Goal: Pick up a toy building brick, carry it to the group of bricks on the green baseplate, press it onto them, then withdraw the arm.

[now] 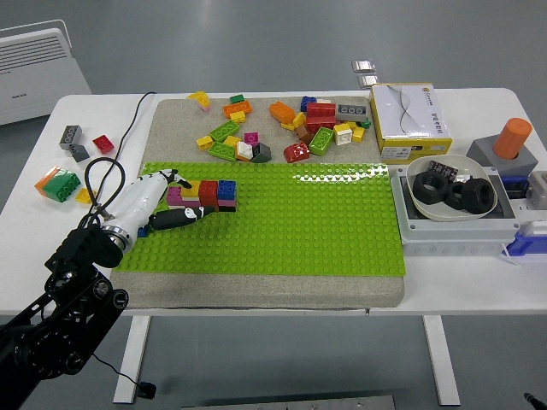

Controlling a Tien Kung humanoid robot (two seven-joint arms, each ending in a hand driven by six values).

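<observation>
left hand (162, 205) at left of frame, over left end of green baseplate (325, 222). fingers (184, 215) extended and relaxed, grasping nothing, one tip at the back left of the brick group (208, 194), the other along its front. group sits on the baseplate's upper left, just right of the hand. loose bricks (291, 128) at upper centre.

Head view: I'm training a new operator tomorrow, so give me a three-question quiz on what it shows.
1. True or false: the left hand is at the brick group on the green baseplate.
2. What lies in the white bowl? A) black rings B) bricks C) nothing
3. Fill in: the orange cylinder stands on a ____ block.

Key: 1 true; 2 A; 3 grey.
</observation>
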